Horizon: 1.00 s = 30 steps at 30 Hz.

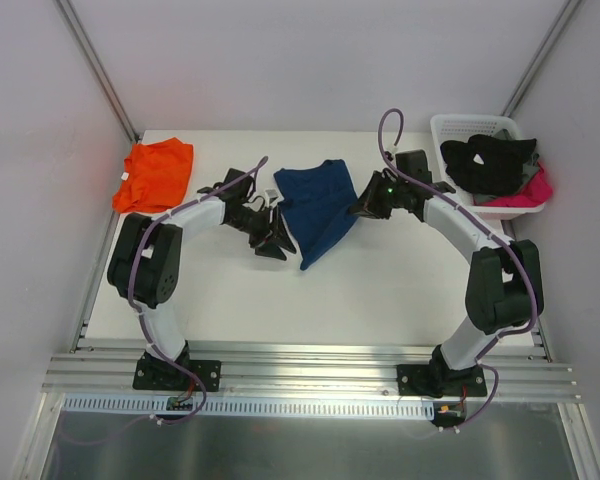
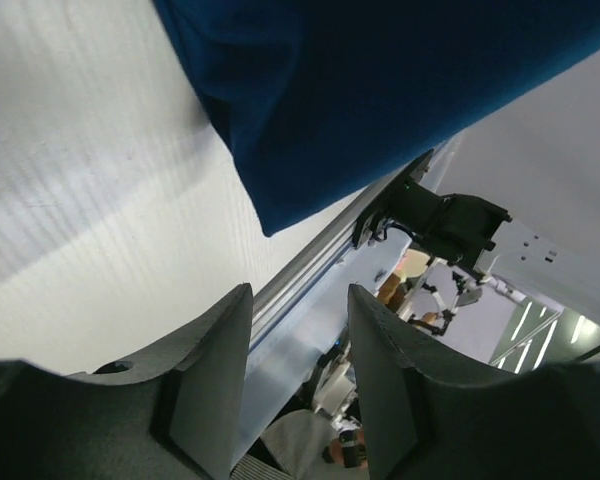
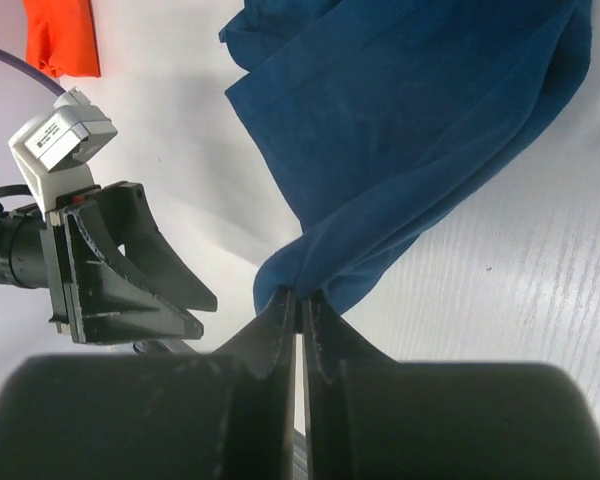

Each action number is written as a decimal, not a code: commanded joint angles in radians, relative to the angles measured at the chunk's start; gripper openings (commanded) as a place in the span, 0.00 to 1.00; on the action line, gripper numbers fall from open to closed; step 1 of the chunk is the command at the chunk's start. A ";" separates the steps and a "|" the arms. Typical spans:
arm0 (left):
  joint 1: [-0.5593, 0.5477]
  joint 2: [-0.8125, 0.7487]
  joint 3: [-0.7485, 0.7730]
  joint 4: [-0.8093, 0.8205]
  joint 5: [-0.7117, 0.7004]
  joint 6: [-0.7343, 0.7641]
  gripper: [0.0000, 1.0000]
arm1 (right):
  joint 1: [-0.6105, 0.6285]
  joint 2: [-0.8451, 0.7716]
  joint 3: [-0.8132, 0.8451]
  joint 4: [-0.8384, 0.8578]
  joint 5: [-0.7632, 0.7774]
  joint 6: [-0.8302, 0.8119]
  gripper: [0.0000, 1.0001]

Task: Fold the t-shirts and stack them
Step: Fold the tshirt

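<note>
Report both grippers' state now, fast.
Left gripper: open, holding nothing.
Right gripper: shut on an edge of the navy blue soft cloth t-shirt.

navy t-shirt (image 1: 318, 205): bunched, centre | orange t-shirt (image 1: 155, 173): folded, far left

At six o'clock the right gripper (image 3: 300, 305) pinches a fold of the navy t-shirt (image 3: 410, 130) spreading toward one o'clock; the orange t-shirt (image 3: 60, 35) lies at eleven, the left gripper (image 3: 180, 300) at nine.
</note>
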 commanded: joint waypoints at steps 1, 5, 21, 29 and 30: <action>-0.031 -0.043 0.051 -0.001 -0.013 0.056 0.43 | -0.005 -0.011 0.029 0.052 -0.018 0.008 0.00; -0.077 -0.054 0.070 -0.043 -0.145 0.207 0.42 | -0.005 -0.013 0.034 0.054 -0.020 0.011 0.00; -0.228 0.040 0.176 -0.139 -0.502 0.482 0.36 | -0.033 -0.030 -0.006 0.060 -0.043 0.034 0.00; -0.306 -0.034 0.154 -0.158 -0.552 0.475 0.33 | -0.056 -0.042 -0.035 0.082 -0.052 0.053 0.00; -0.309 -0.043 0.151 -0.162 -0.559 0.476 0.33 | -0.056 -0.042 -0.040 0.086 -0.052 0.054 0.00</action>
